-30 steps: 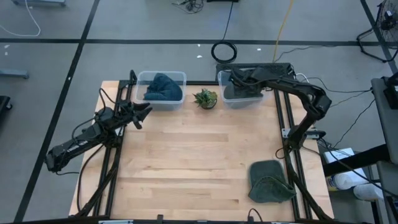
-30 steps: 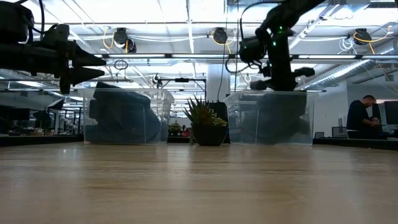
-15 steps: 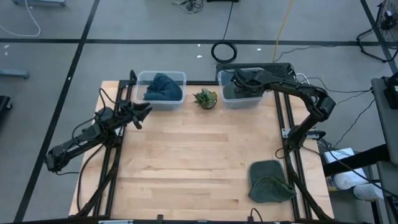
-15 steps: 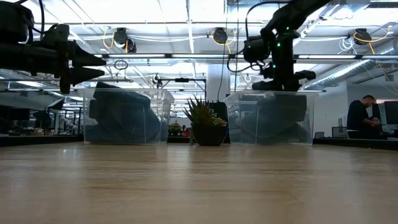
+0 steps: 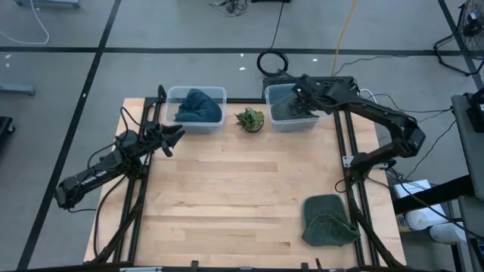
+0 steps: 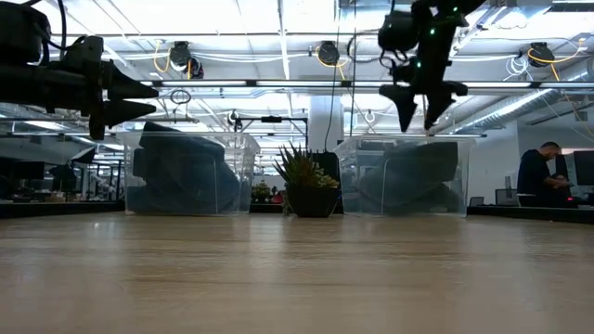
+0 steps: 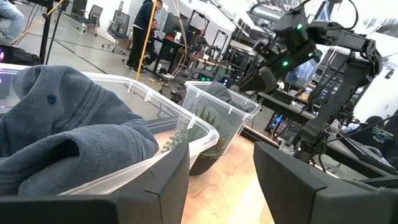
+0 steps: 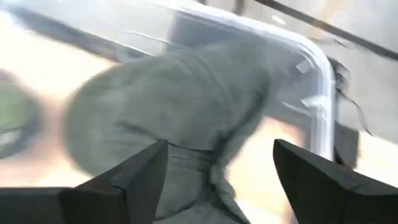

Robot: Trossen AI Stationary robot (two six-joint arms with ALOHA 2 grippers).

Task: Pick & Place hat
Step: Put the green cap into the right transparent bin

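**Grey hat in the right bin, my right jaws wide above it**

The grey hat (image 5: 290, 111) lies crumpled in the right bin (image 5: 290, 123), directly below my right jaws (image 6: 417, 117). Those jaws stand wide and hold nothing; they hang clear above the bin's rim, pointing down. In my right wrist view the hat (image 8: 186, 106) fills the space between and ahead of my two fingers, with the bin's clear wall (image 8: 314, 93) curving past it.

Beside that bin, away from my right jaws toward my left arm, stands a small plant (image 5: 249, 119). Beyond it is the left bin (image 5: 198, 121) with a blue hat (image 5: 200, 106) heaped inside.

My left jaws (image 5: 175, 134) wait just outside the left bin, partly open, empty, and aimed past its front side; the blue hat (image 7: 68, 124) sits close by, to their left.

Another grey hat (image 5: 328, 221) lies on the worktop (image 5: 234, 196), well apart from both jaws, near its front right corner.
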